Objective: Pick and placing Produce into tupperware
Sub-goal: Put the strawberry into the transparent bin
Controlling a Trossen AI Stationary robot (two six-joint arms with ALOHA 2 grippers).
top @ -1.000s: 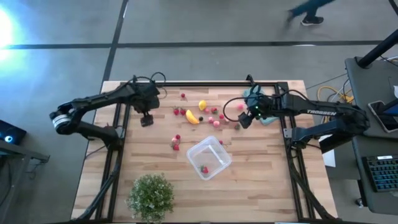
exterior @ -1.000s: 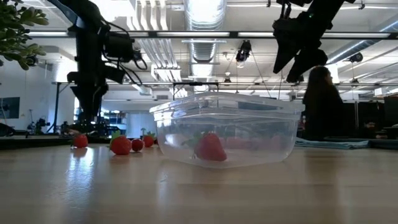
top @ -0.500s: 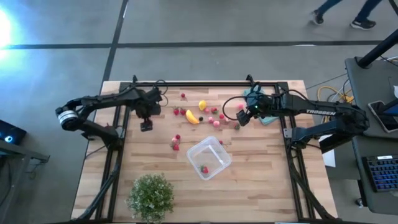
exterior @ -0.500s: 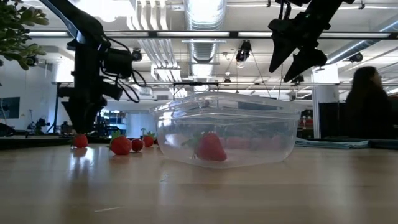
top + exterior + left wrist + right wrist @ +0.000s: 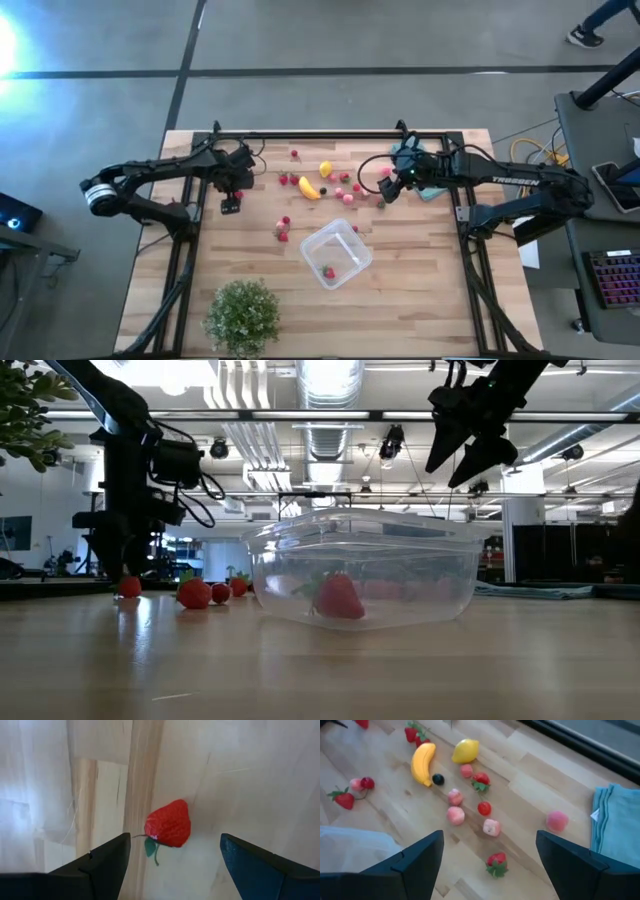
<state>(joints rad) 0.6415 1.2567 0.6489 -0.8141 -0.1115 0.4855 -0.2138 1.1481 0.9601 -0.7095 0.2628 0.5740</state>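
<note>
The produce lies scattered across the far middle of the table: a banana (image 5: 309, 188), a lemon (image 5: 325, 169) and several red and pink pieces. The clear tupperware (image 5: 336, 253) sits nearer, holding one strawberry (image 5: 328, 271). My left gripper (image 5: 230, 205) is open and low over the table's left part. Its fingers stand on either side of a lone strawberry (image 5: 169, 824) that lies on the wood, without touching it. My right gripper (image 5: 385, 190) is open and raised above the right end of the produce, over a strawberry (image 5: 496, 863).
A bushy green plant (image 5: 242, 315) stands at the near left edge. A teal folded cloth (image 5: 432, 188) lies under my right arm. Black frame rails (image 5: 190, 260) run along the table's left, right and far sides. Bare wood lies near the tupperware's right side.
My left gripper has come down and moved a little toward the near edge, ending low around the lone strawberry. My right gripper has barely moved, over the produce. The tupperware and the fruit have not moved.
</note>
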